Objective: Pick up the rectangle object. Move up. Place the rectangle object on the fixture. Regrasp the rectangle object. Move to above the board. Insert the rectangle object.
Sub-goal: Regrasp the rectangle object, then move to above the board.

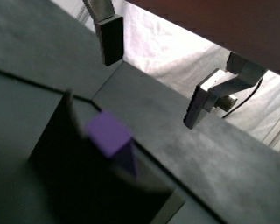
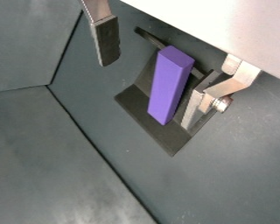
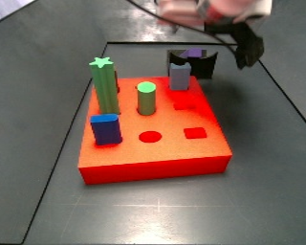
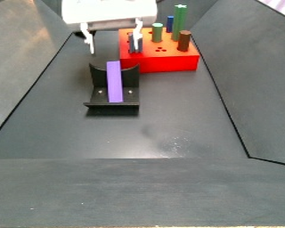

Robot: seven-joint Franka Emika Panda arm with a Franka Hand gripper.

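Note:
The rectangle object [image 2: 168, 83], a long purple bar, lies sloped in the black fixture [image 2: 140, 112]; both side views hold the fixture [image 4: 95, 96] [image 3: 202, 65], and the bar [image 4: 114, 82] runs along it. The bar's whole length [image 1: 109, 133] shows in a wrist view. My gripper [image 2: 154, 77] [image 4: 111, 43] hovers just above the bar and is open. Its fingers [image 2: 106, 39] stand on either side of the bar and do not touch it. The red-orange board [image 3: 182, 158] [image 4: 175, 61] lies beyond the fixture.
On the board stand a green star post [image 3: 104, 86], a green cylinder [image 3: 145, 98], a blue block [image 3: 106, 129] and a lavender peg [image 3: 180, 75]. A round hole [image 3: 150, 136] and a square hole [image 3: 194, 132] are open. Sloping dark walls [image 4: 38, 71] border the floor.

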